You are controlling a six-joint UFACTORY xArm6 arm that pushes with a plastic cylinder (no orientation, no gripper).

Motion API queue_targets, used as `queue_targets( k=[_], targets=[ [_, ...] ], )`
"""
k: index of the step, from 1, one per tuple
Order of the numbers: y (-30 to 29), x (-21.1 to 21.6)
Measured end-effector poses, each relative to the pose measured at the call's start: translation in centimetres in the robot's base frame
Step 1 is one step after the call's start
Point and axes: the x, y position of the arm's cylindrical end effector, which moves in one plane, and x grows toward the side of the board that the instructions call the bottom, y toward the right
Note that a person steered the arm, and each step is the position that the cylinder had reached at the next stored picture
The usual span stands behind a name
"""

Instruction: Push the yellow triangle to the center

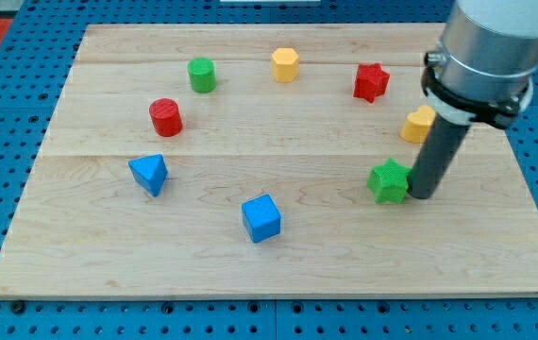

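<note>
Yellow triangle (418, 124) behind rod, my tip (422, 195) beside green star (389, 181)

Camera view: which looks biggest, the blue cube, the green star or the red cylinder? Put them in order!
1. blue cube, though it sits nearest the view's bottom, which may enlarge it.
2. green star and red cylinder look about alike; I can't rank them.

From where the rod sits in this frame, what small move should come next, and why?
Probably a short retreat toward the view's right, then round behind the yellow block. My tip sits right beside the green star, on its right; the yellow block, half hidden by the rod, lies further up. Pushing left now would likely shove the green star instead.
</note>
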Motion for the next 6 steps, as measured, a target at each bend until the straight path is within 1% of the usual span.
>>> queue_targets(
  k=[1,2,3,4,5,6],
  targets=[
    [7.6,-1.1],
    [9.0,-4.3],
    [7.8,-6.2],
    [8.6,-7.5],
    [5.9,-8.5],
    [3.3,-8.4]
  ],
)
